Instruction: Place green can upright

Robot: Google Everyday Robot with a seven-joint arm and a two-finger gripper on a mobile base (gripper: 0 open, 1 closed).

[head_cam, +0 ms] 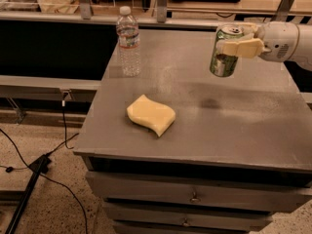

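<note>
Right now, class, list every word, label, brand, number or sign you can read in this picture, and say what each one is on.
No text here can be read.
On the water bottle: a label band, too blurred to read.
On the green can: pale markings, unreadable; the gripper holds it above the table at its far right, jaws shut on it.
On the yellow sponge: no print visible.

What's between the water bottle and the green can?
Only bare tabletop, in the camera view; the pincer holds the green can above its right side.

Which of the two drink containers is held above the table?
The green can, gripped in the hand above the table, far right; the water bottle stands on it.
</note>
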